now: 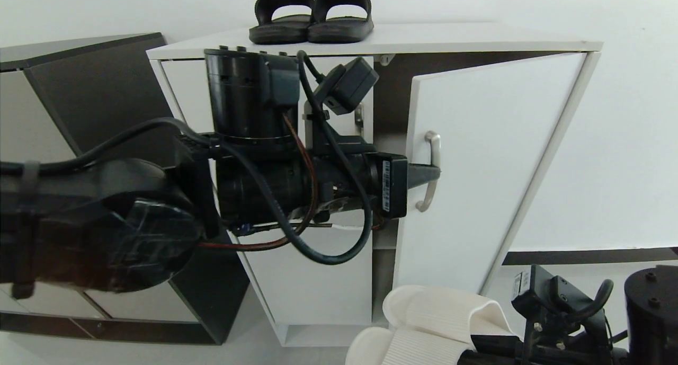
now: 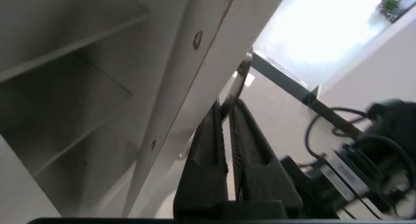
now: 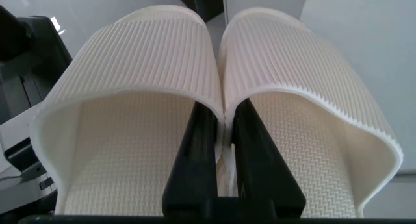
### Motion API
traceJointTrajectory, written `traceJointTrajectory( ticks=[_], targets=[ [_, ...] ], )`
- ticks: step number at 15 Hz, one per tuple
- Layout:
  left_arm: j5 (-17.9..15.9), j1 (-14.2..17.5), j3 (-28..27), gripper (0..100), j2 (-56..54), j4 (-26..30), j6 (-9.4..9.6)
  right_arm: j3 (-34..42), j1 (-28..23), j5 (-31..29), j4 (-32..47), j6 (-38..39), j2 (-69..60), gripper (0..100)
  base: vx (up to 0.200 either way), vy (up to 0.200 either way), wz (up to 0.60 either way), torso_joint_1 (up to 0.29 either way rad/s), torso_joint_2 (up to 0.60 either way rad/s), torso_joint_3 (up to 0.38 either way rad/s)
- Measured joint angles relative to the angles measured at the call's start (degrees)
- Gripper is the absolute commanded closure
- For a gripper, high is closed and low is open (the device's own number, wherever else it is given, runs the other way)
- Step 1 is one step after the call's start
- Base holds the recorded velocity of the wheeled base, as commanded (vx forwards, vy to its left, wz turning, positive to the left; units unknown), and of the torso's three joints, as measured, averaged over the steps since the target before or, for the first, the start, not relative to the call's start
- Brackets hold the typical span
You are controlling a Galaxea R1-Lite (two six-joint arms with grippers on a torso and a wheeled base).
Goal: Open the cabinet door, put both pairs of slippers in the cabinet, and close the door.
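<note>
Left gripper [image 1: 433, 174] is nipped nearly together, pinching the metal door handle [image 1: 435, 142] of the right-hand door [image 1: 492, 158]. From its wrist cam you can see the handle [image 2: 242, 74] slotting in between the two black fingers [image 2: 214, 130], with barely a sliver of gap. That door stands swung partway out from the white cabinet [image 1: 450, 39], dark opening showing along its handle-side edge, and pale shelves [image 2: 71, 42] visible inside.

Left arm [image 1: 254, 179] is stretched sideways across the cabinet front, wrist roughly level, fingers pointing across at the handle.

Right gripper [image 3: 224, 113] is squeezed on the white slippers [image 3: 149, 62]: its fingers clamp the two touching inner strap walls together, so the pair hangs side by side from that one pinch. Right arm [image 1: 651, 312] sits low, near the foot of the open door, with the white slippers [image 1: 439, 317] just below the door's bottom edge.

Black slippers [image 1: 312, 18] sit paired up on top of the cabinet, near the back.
</note>
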Motion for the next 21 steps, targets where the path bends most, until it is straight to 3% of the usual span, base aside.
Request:
traceJointTrajectory(
  ticks=[3,7,13,16,21],
  targets=[
    [1.76,-0.09,4.83,100,-4.73,0.00,0.00,0.00,0.00,-0.04,-0.02,0.00,0.46,100,0.000,0.000,0.00,0.000,0.00,0.000],
    [4.33,1.02,5.79,100,-5.78,-0.73,0.11,-0.17,0.51,-0.39,0.12,-0.06,1.11,100,0.000,0.000,0.00,0.000,0.00,0.000],
    [4.28,6.80,4.55,100,-2.83,-3.85,-0.07,-0.44,0.90,-0.57,1.76,-0.06,1.46,100,0.000,0.000,0.00,0.000,0.00,0.000],
    [3.84,7.50,2.28,100,-1.05,-3.88,-0.29,-0.44,1.90,-1.95,1.90,-0.06,1.77,100,0.000,0.000,0.00,0.000,0.00,0.000],
    [4.00,7.46,-6.23,100,6.03,-3.89,-0.90,-0.30,3.17,-4.17,1.90,-0.06,2.79,100,0.000,0.000,0.00,0.000,0.00,0.000]
  ],
)
